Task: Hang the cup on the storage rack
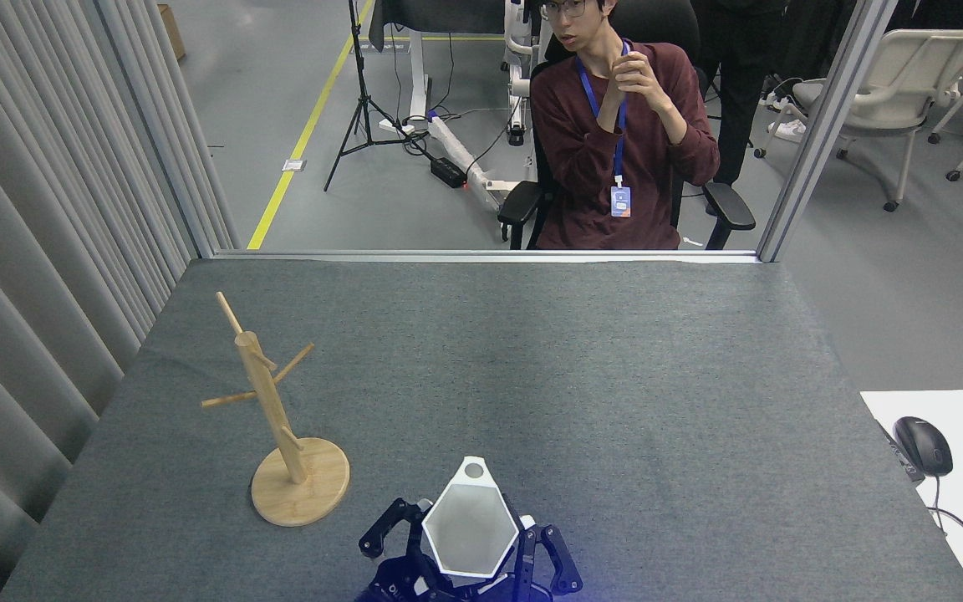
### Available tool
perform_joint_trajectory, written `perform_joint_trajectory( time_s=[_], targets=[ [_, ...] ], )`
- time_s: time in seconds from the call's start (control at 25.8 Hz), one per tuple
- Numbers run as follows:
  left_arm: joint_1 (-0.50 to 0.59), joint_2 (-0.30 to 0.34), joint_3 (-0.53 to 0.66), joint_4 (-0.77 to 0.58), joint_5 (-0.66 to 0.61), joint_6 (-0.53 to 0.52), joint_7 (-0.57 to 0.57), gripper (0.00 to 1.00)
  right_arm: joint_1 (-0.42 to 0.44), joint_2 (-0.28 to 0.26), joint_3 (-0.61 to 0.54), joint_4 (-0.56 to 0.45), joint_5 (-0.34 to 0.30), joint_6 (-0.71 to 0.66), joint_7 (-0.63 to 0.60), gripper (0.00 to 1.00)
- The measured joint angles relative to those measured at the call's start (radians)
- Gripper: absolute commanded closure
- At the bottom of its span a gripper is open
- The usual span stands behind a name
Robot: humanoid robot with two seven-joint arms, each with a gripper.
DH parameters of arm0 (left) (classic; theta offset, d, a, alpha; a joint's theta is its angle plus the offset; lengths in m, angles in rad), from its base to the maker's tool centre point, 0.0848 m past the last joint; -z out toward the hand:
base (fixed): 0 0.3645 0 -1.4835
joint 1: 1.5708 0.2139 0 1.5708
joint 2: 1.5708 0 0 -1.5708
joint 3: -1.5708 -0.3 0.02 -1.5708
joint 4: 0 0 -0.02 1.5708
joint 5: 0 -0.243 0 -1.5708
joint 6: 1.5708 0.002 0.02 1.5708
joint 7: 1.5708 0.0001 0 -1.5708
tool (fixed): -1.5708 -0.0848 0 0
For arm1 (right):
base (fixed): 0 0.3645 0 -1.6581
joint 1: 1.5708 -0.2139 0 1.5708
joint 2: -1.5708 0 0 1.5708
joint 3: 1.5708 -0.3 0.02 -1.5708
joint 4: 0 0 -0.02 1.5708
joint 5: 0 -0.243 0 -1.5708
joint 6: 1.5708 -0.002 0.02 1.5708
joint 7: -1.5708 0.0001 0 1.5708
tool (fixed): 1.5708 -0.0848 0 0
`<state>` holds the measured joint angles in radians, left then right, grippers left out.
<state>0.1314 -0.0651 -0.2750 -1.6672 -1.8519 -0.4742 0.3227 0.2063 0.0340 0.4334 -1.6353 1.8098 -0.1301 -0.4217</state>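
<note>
Gripping the cup (470, 528) near the rack's (267, 395) base, apparently the right gripper (469, 558) clamped it; carry step. Next: lift, align handle hole with peg.

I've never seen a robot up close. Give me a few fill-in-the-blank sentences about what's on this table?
1. The black claw at the table's near edge grips a white ___.
2. In this view, the wooden rack stands to the ___ of the cup.
3. The number of cups hanging on the rack's pegs is ___.
4. Beyond the table, a person is ___ in a chair.

Missing words: cup; left; zero; sitting
</note>
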Motion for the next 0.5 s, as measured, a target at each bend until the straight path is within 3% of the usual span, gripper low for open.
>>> perform_joint_trajectory(
  time_s=[0.5],
  targets=[
    [-0.014,0.003,0.007,0.055,-0.042,-0.015,0.004,0.82,-0.005,0.003,-0.009,-0.088,-0.017,-0.044,-0.035,0.01]
  ],
)
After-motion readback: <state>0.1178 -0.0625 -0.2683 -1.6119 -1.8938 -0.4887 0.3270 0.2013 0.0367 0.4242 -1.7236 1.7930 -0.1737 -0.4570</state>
